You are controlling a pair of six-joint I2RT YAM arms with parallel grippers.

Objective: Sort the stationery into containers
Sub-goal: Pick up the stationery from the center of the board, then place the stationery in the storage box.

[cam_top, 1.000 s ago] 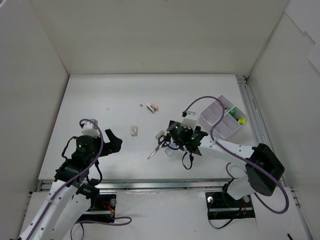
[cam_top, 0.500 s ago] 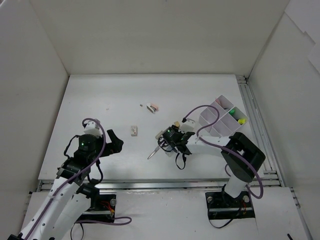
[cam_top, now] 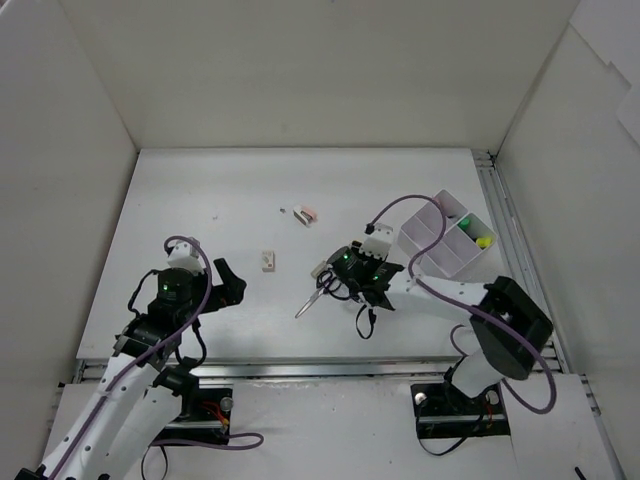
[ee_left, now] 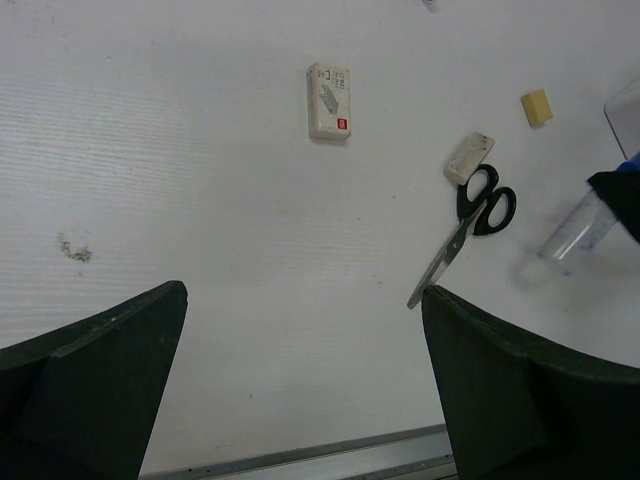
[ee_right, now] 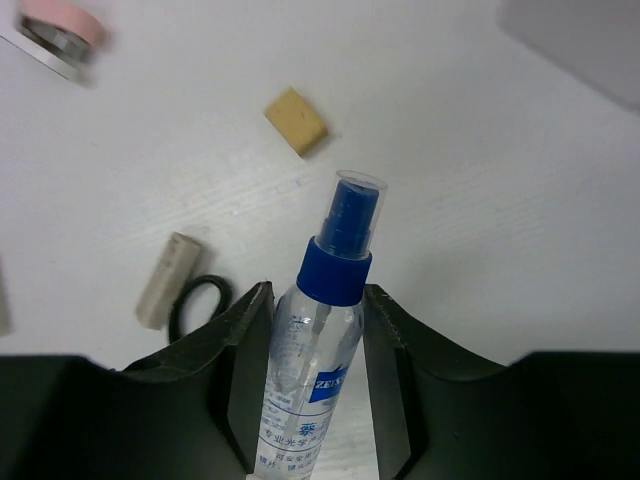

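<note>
A clear spray bottle (ee_right: 318, 370) with a blue cap lies on the table between the fingers of my right gripper (ee_right: 318, 300), which press its sides. In the left wrist view the bottle (ee_left: 570, 235) lies right of the black-handled scissors (ee_left: 478, 215). A beige eraser (ee_right: 168, 279) lies next to the scissors' handle (ee_right: 200, 305), and a tan eraser (ee_right: 296, 121) lies beyond the cap. My left gripper (ee_left: 305, 300) hangs open over bare table, left of the scissors (cam_top: 316, 292). The white tray (cam_top: 417, 238) stands at the right with green (cam_top: 462, 221) and yellow (cam_top: 484, 240) highlighters inside.
A white labelled eraser (ee_left: 329, 100) lies alone mid-table (cam_top: 268, 261). A small pink-and-white item (cam_top: 307, 214) lies farther back. White walls enclose the table on three sides; a metal rail (cam_top: 500, 215) runs along the right edge beside the tray.
My right gripper's fingers have drawn in from wide open onto the spray bottle, and that wrist shifted slightly over it. The left arm has barely moved.
</note>
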